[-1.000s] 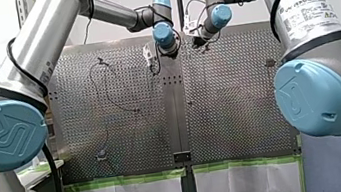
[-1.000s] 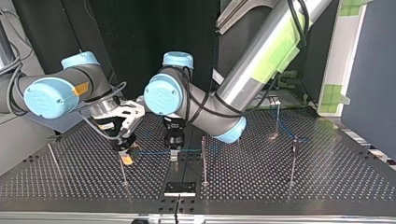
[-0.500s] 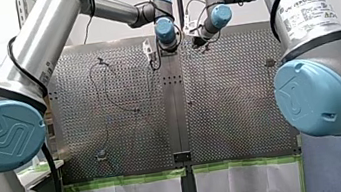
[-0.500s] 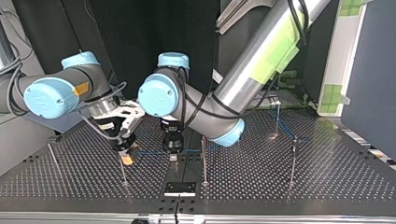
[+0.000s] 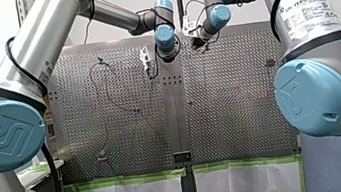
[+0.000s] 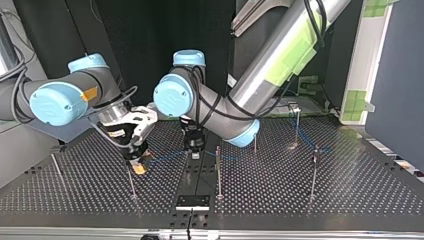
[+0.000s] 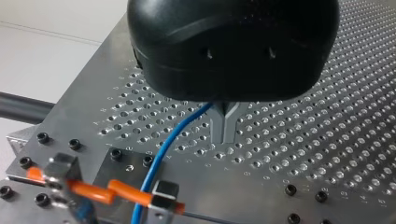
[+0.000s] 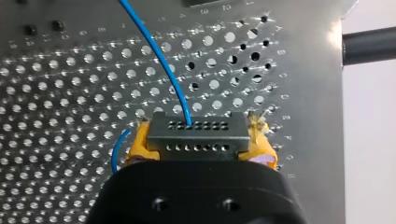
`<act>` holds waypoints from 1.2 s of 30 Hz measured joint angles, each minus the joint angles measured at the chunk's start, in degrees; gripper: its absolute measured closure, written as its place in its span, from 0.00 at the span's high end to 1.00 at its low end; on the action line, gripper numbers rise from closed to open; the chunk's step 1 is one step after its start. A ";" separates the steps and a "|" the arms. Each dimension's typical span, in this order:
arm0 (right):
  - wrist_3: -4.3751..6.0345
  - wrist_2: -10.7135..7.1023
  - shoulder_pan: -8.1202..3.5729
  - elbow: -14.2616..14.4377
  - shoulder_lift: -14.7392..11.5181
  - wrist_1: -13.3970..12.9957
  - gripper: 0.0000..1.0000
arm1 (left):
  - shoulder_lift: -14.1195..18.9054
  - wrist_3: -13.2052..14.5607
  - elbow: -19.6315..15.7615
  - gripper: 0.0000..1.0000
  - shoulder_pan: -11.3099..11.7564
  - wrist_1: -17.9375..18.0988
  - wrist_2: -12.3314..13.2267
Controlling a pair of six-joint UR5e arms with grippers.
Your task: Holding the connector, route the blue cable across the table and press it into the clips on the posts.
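In the left wrist view my left gripper (image 7: 225, 122) is shut, its metal fingers pinched on the blue cable (image 7: 173, 140) just above the perforated table. In the top view it (image 6: 195, 154) hangs near the table's middle, and the cable (image 6: 167, 156) runs from it to my right gripper (image 6: 138, 167). In the right wrist view my right gripper (image 8: 201, 141) is shut on the metal connector (image 8: 196, 133) between yellow pads (image 8: 137, 142). The cable (image 8: 159, 51) leaves the connector's top row of holes.
Thin posts stand on the table in the top view: one (image 6: 218, 170) beside my left gripper, one (image 6: 131, 182) by my right gripper, others at the right (image 6: 313, 170) and far right (image 6: 296, 120). A black plate (image 6: 192, 201) lies at the near edge.
My left gripper has moved back and slightly to the top view's right, toward the middle post, and the cable now runs up to it. My right gripper has barely shifted.
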 joint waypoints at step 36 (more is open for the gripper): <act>-0.76 1.49 -0.59 15.56 0.04 -1.30 0.00 | 1.64 0.70 -19.63 0.00 1.23 19.36 7.37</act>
